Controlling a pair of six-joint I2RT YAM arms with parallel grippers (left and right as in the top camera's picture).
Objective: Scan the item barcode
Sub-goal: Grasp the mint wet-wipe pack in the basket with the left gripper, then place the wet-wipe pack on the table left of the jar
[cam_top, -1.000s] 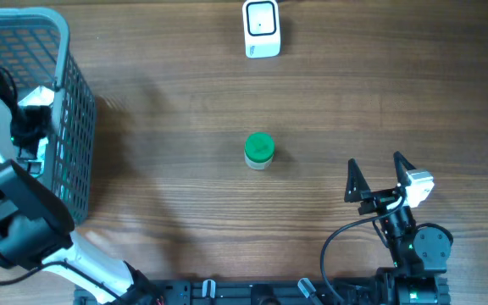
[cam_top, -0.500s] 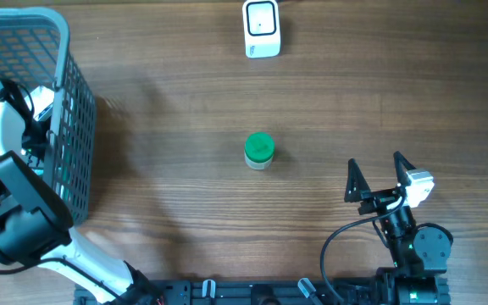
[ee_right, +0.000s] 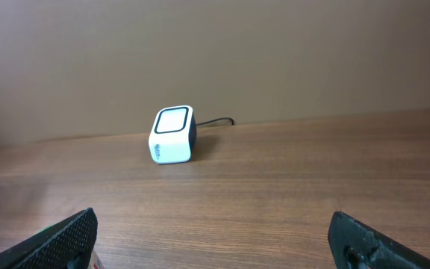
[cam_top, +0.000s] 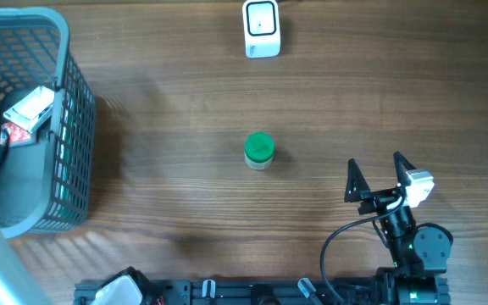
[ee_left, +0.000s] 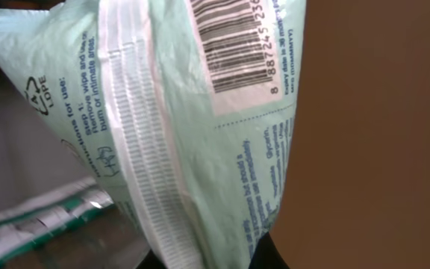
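A pale green wipes packet (ee_left: 200,134) is shown clamped at its lower edge in the left gripper (ee_left: 209,258), whose jaws are closed tight on it, with the barcode (ee_left: 234,45) turned toward the wrist camera. The pick is judged made, the packet apparently raised above the grey basket (cam_top: 73,127) at the table's left end. The carry to the white scanner (cam_top: 261,29), set well apart at the far edge, and the scan itself are not yet done. The right gripper (cam_top: 379,176) is held wide and empty near the front right. The printed code and the grip are given only by the left wrist view; from overhead the left arm is reduced to a blur at the frame's edge, and the held packet cannot be picked out with certainty. The layout is supplied by the overhead view alone, including a green-capped jar (cam_top: 259,151) at mid-table. The scanner's window and trailing cable are seen from the right wrist.
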